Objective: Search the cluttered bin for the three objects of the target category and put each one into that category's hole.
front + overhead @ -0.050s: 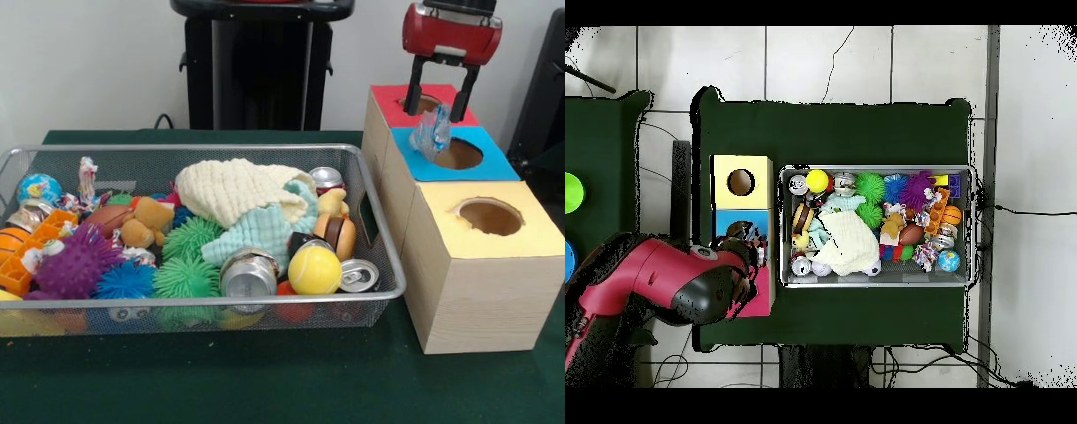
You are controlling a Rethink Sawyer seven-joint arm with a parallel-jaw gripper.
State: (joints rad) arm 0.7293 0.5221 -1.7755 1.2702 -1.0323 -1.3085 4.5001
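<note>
Three coloured holes beside crowded wire bin [380, 230]; open claw [439, 113] and crumpled plastic bottle [432, 132] above blue hole [459, 155]

Crowded wire bin at left, open hole tops at right

The silver wire mesh bin [371, 221] fills the left and centre of the front view, heaped to its rim, so little bare floor shows inside; the cream and pale green knitted cloths [252, 208] mound highest at the middle, covering what lies beneath. Green spiky rubber balls [187, 265], a crushed silver can [248, 274] and a yellow tennis ball [314, 269] pack the near edge. At right, the yellow-topped wooden box [530, 238] has its round hole unblocked. The blue-topped box [499, 163] behind it has the red and black gripper [439, 102] and a crumpled clear wrapper [433, 132] over its left edge.
</note>
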